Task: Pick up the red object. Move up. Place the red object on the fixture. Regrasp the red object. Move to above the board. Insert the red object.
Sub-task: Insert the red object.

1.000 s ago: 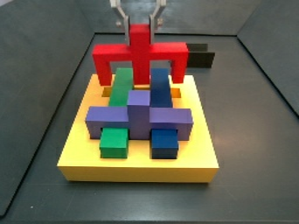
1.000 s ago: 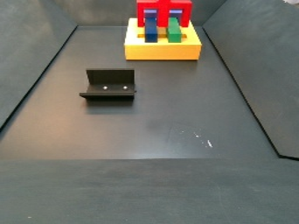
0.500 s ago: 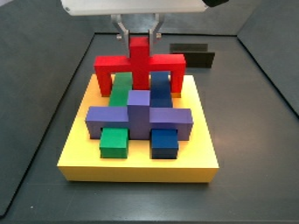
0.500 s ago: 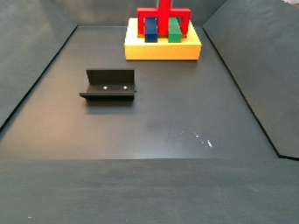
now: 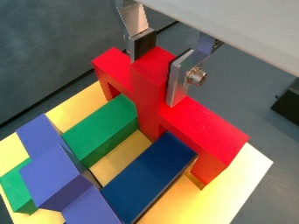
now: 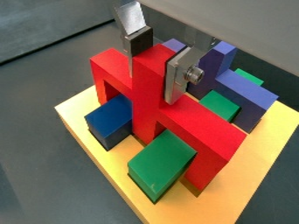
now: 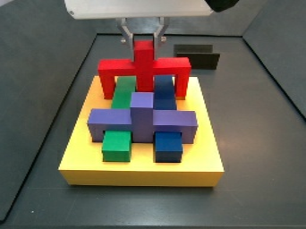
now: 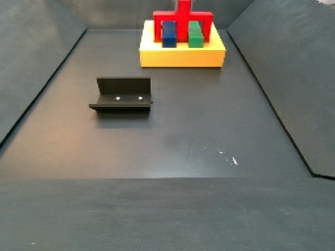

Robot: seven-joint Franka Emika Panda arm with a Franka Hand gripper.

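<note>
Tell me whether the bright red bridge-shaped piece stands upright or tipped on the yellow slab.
Upright. The bright red bridge-shaped piece has its crossbar level and both legs down on the yellow slab, while the pincer grips its vertical stem.

red object (image 7: 145, 66): bright red bridge piece, upright, legs down at the board's far end, straddling green and blue blocks, stem clamped by gripper (image 5: 166, 59) | board (image 7: 84, 159): yellow slab, green, blue, purple blocks | fixture (image 8: 121, 95): dark L-bracket, empty, on floor well apart from board
</note>
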